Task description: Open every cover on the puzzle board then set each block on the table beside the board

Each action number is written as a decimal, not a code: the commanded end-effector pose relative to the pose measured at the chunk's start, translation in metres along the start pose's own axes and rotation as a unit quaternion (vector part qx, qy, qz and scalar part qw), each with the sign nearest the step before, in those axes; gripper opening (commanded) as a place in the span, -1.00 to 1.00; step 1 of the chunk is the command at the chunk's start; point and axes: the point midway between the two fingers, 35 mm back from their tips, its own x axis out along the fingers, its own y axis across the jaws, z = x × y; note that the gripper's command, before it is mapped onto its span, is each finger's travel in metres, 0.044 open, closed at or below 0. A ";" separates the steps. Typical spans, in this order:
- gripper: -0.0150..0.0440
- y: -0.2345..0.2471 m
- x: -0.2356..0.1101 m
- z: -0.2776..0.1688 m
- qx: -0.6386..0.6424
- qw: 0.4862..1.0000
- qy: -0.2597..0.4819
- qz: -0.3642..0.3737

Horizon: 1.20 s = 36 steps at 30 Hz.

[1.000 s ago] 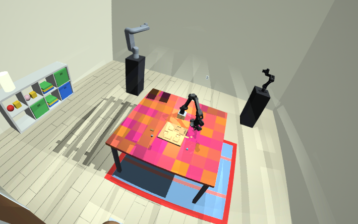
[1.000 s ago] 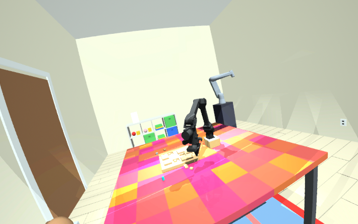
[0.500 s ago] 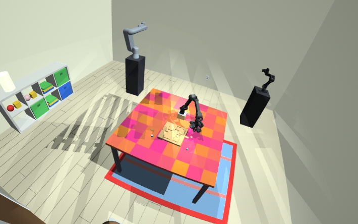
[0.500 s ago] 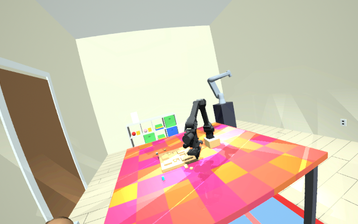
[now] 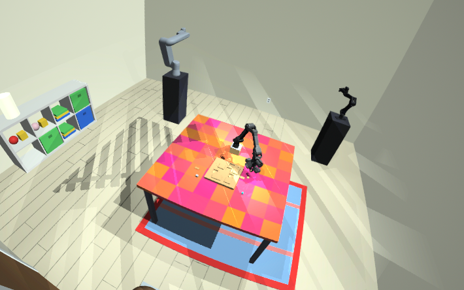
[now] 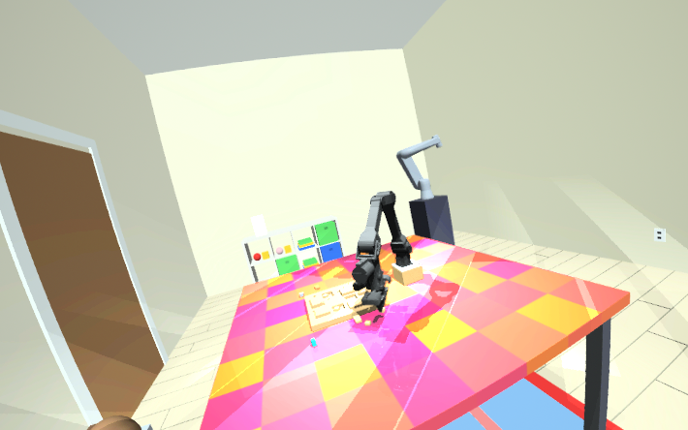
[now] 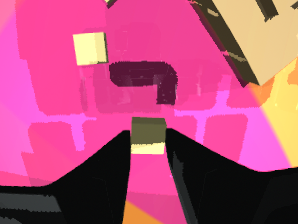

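Observation:
The tan puzzle board (image 5: pixel 214 179) (image 6: pixel 324 321) (image 7: pixel 282 36) lies in the middle of the chequered table, its covers showing as dark slots. My gripper (image 7: pixel 148 135) (image 5: pixel 249 170) (image 6: pixel 373 311) is low over the table just off the board's right edge, shut on a small olive-and-cream block (image 7: pixel 148 129). The block's dark shadow falls on the pink table right ahead of it. A cream block (image 7: pixel 89 48) (image 6: pixel 358 319) rests on the table close by, clear of the board. Whether any wells still hold blocks I cannot tell.
Other small blocks lie on the table: two to the board's left (image 5: pixel 197 168) (image 5: pixel 197 175) and a cyan one (image 5: pixel 242 193) (image 6: pixel 313 341) in front. The arm's tan base box (image 5: pixel 236 149) (image 6: pixel 407 273) stands behind the board. Two other arms stand on black pedestals away from the table.

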 end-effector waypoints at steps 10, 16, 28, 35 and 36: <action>-0.22 -0.003 0.022 0.000 0.002 1.000 0.001 -0.002; -0.22 -0.005 0.031 -0.001 0.002 1.000 0.001 -0.002; 0.40 -0.004 0.033 -0.001 0.000 1.000 0.000 -0.001; 1.00 -0.004 0.031 -0.001 0.000 1.000 0.000 -0.001; 1.00 -0.004 0.028 -0.001 0.000 1.000 0.000 -0.001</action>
